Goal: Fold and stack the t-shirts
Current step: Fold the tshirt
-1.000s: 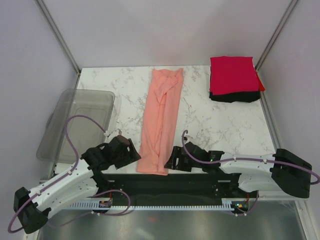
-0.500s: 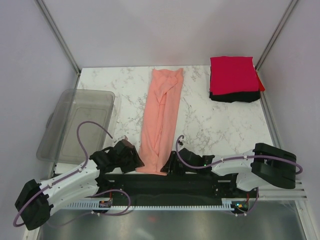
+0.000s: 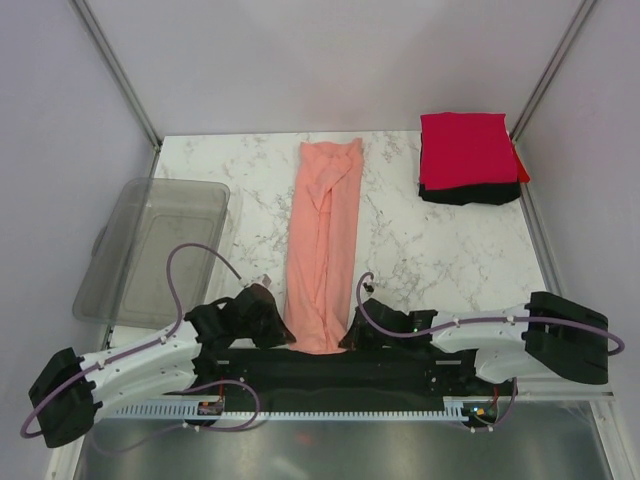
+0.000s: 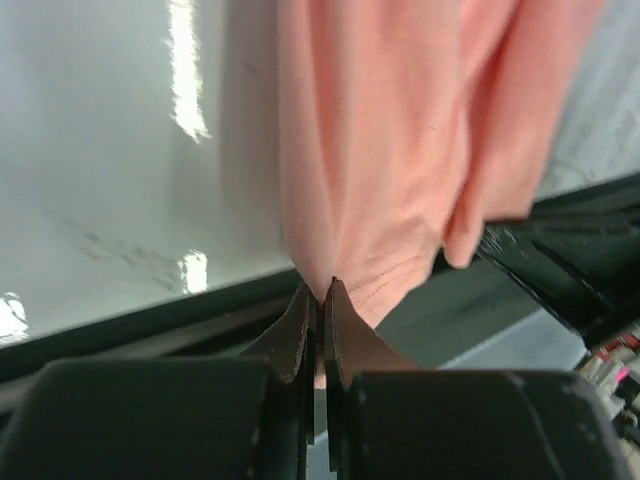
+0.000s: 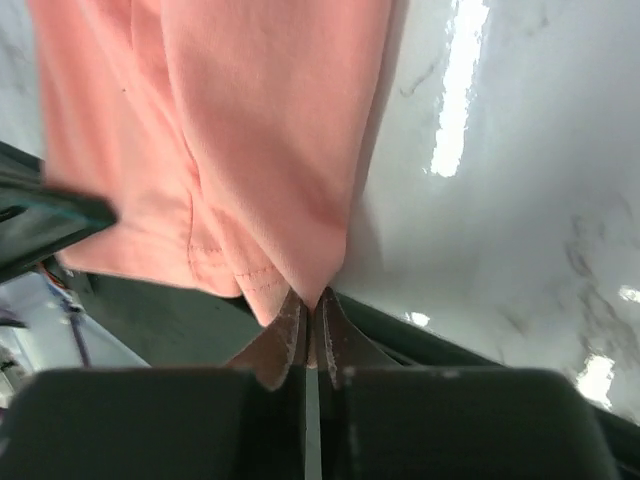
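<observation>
Marble table (image 3: 440,250), pale lilac walls (image 3: 60,120), salmon-pink t-shirt (image 3: 325,240)

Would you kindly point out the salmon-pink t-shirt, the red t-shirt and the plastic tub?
salmon-pink t-shirt (image 3: 322,240), top external view, middle of the strip
red t-shirt (image 3: 465,150), top external view, centre of its top face
plastic tub (image 3: 150,255), top external view, its bare floor

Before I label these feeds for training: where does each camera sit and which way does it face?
Top external: above and behind the arms, looking down at the table; both arms show.
Left wrist: on the left arm, facing along the left tool, shut on the near hem of the salmon-pink t-shirt.
Right wrist: on the right arm, facing along the right tool, shut on the same hem.
Shared: all show that t-shirt.
</observation>
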Available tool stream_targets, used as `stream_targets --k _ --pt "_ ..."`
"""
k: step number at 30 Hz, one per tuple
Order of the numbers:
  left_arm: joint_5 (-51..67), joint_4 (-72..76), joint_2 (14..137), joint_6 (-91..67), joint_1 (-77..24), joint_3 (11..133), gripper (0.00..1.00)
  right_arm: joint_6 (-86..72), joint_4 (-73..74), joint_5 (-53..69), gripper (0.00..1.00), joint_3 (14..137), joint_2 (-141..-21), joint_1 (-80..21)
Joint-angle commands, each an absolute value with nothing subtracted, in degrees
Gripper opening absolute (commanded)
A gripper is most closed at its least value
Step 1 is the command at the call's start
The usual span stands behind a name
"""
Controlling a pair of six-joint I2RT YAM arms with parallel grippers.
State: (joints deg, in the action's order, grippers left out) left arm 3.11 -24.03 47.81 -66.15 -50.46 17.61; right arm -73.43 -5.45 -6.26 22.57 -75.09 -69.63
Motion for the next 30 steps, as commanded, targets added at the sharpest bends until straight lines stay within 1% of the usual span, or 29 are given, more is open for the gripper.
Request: stream_targets --k 1,4,7,10,11,13,14,15,19,20,24,30 --pt "2.3 -29.9 43.4 -71.8 -55.5 22.1 0.02 -72.7 13.2 -11.2 0.0 28.1 -70.9 -72.7" --pt "1.2 -34.1 41.9 -72.9 -57.7 24.3 0.02 -73.5 18.2 -13.5 0.0 32.3 -71.1 -75.6" --pt "0.2 -35.9 43.1 -70.6 -57.7 28.6 0.02 -72.1 24.7 -18.0 0.0 37.5 -72.7 -75.7" --pt "-6.0 -41.2 46.4 -66.8 -57.7 36.6 0.02 -68.8 31.9 -23.2 0.0 44.2 -73.7 -74.0" --pt "-9.4 -42.7 47.5 -65.8 -57.6 40.9 0.02 -67.6 33.1 -23.8 0.0 46.0 -74.1 -73.4" --pt "-11.9 -46.0 51.3 -63.1 -57.0 45.0 0.02 -63.1 36.1 -25.0 0.0 51.7 -75.6 -70.8" --pt "-12.6 -46.2 52.5 -62.2 -55.9 48.3 0.02 -61.5 37.0 -25.3 0.0 53.6 -76.3 -69.6" --pt "-12.6 -46.1 53.9 -61.4 -55.0 49.6 0.02 -59.7 37.9 -25.5 0.0 57.2 -77.6 -68.4" --pt "-11.4 -45.7 60.5 -55.7 -48.8 56.2 0.02 -51.6 40.3 -25.5 0.0 64.7 -80.6 -60.2" --pt "-9.7 -45.4 61.5 -54.6 -45.2 58.2 0.02 -48.2 40.3 -24.7 0.0 66.1 -81.3 -58.7" --pt "-4.6 -42.3 67.2 -48.2 -36.1 62.8 0.02 -40.1 41.7 -24.3 0.0 76.0 -87.1 -51.8" --pt "-1.4 -41.6 79.7 -42.7 -30.4 72.2 0.02 -31.6 42.3 -22.0 0.0 86.0 -96.0 -45.2"
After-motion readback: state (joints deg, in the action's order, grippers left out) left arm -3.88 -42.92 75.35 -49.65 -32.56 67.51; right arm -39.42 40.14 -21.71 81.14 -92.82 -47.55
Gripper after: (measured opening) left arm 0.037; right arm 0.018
